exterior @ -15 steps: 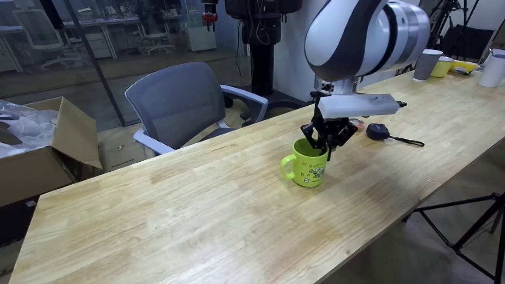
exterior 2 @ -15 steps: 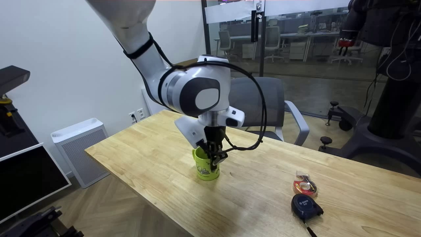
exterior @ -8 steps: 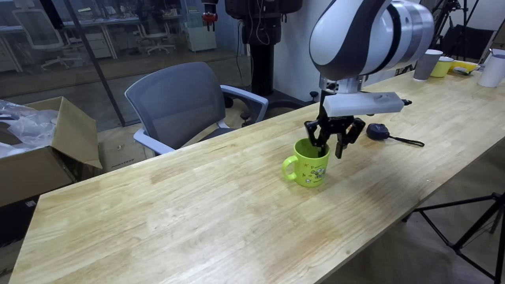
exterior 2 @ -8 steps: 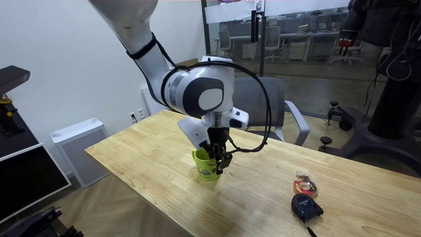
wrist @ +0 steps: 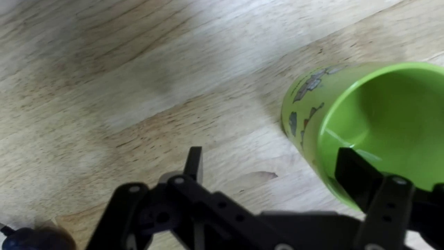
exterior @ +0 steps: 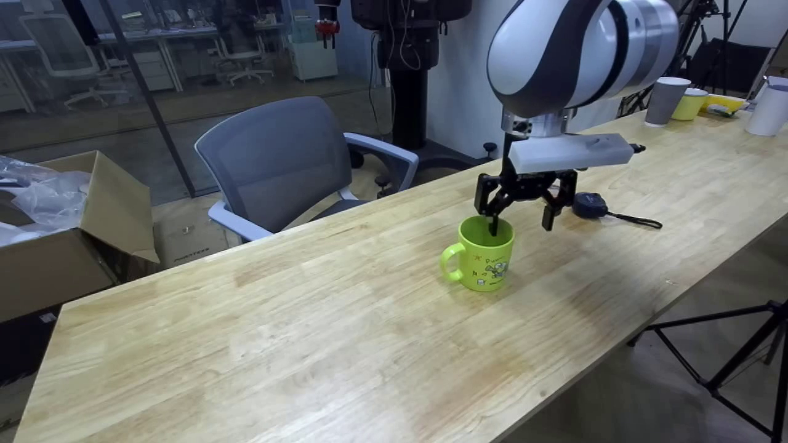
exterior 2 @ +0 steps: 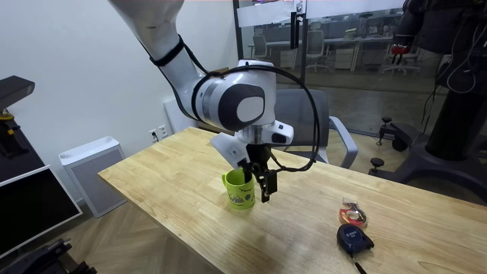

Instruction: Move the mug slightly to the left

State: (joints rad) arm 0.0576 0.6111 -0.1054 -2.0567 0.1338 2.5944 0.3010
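The lime-green mug [exterior: 483,266] stands upright on the wooden table, its handle on the side away from the free finger; in an exterior view its printed side [exterior 2: 241,197] faces the camera. My gripper [exterior: 520,228] is spread wide above it and holds nothing. One finger dips into the mug's mouth, while the other hangs outside, past the rim. From the wrist view, the mug [wrist: 367,118] fills the right side, and the gripper [wrist: 271,149] has bare wood and a stretch of rim between its fingers. Whether the inner finger touches the wall I cannot tell.
A dark tape measure [exterior: 589,205] with a strap lies behind the gripper, and a small red tape packet [exterior 2: 352,217] is beside it. Cups, including a tall grey one [exterior: 667,101], stand at the far end. An office chair [exterior: 277,163] is by the table edge.
The gripper has gone from shut on the mug's wall to wide open. It has risen a little and shifted away from the handle. The mug has barely moved.
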